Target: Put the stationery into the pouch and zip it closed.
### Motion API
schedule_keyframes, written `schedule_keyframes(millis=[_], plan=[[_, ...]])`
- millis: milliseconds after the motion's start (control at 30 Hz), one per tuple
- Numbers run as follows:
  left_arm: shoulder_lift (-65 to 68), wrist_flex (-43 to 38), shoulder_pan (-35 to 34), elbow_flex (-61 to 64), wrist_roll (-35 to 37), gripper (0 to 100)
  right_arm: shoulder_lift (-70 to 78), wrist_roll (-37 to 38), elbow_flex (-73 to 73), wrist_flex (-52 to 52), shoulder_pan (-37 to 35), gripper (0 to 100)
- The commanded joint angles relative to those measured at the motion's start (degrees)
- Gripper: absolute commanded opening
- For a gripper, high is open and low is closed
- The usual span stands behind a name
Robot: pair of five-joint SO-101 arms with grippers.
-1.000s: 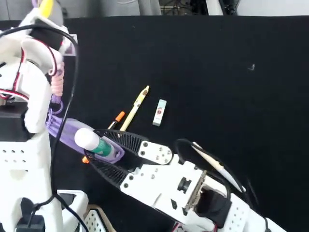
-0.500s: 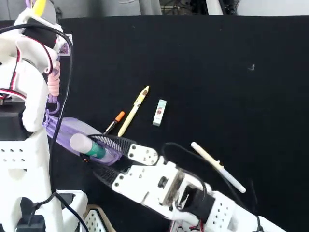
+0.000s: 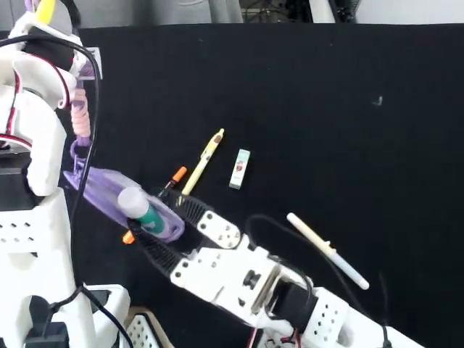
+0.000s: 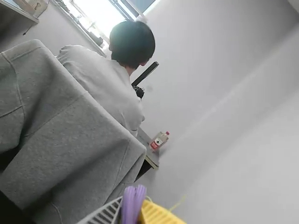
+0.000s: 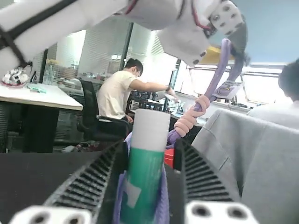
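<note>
The purple pouch (image 3: 101, 190) hangs at the left by its strap, and my left gripper (image 3: 51, 18) up high is shut on that strap (image 4: 134, 205). A pink coil charm (image 3: 83, 119) dangles along the strap. My right gripper (image 3: 145, 217) is opening around a glue stick (image 3: 138, 206) with a white cap and green body, its cap end against the pouch. In the right wrist view the glue stick (image 5: 142, 182) stands between the black fingers (image 5: 100, 179), with the pouch (image 5: 163, 205) right behind it. On the table lie a yellow pen (image 3: 205, 161), an orange-capped pen (image 3: 174, 177), an eraser (image 3: 240, 168) and a pale pen (image 3: 326, 250).
The black tabletop (image 3: 348, 130) stretches to the right and back. The left arm's white column (image 3: 36, 217) stands at the left edge. People sit at desks in the room behind.
My right gripper carried the glue stick a little left, then down against the pouch. The left arm shifted left, taking the pouch with it.
</note>
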Motion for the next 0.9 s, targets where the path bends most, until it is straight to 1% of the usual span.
schedule_keyframes(millis=[0,133,300,500,600,667,733,800,867], plan=[[-0.18,-1.23,-0.31,-0.40,0.62,3,0.48,-3.34,-1.80,2.99,2.55,19.4],[-0.09,-1.23,-0.48,-0.40,0.62,3,0.48,-3.25,-7.96,12.40,2.64,22.1],[-0.09,-1.23,-0.48,-0.40,0.53,3,0.48,-3.34,-17.27,24.26,4.57,26.3],[-0.09,-1.32,-1.54,-0.40,0.53,3,-2.15,-2.99,-25.98,35.16,4.48,28.3],[-0.09,-3.43,-2.95,0.75,0.62,3,-4.26,-2.81,-30.11,39.30,5.01,28.3],[-0.62,-6.59,-4.62,3.30,0.62,3,-5.23,0.18,-34.24,43.43,8.35,28.2],[-0.79,-10.55,-6.20,6.20,0.62,3,-5.23,1.85,-37.85,46.24,13.89,27.9],[-0.79,-13.71,-7.52,8.48,0.62,3,-4.09,1.76,-39.43,47.30,20.31,27.9],[-0.79,-16.00,-8.22,10.07,0.62,3,-1.89,-0.79,-39.69,47.30,25.76,27.9]])
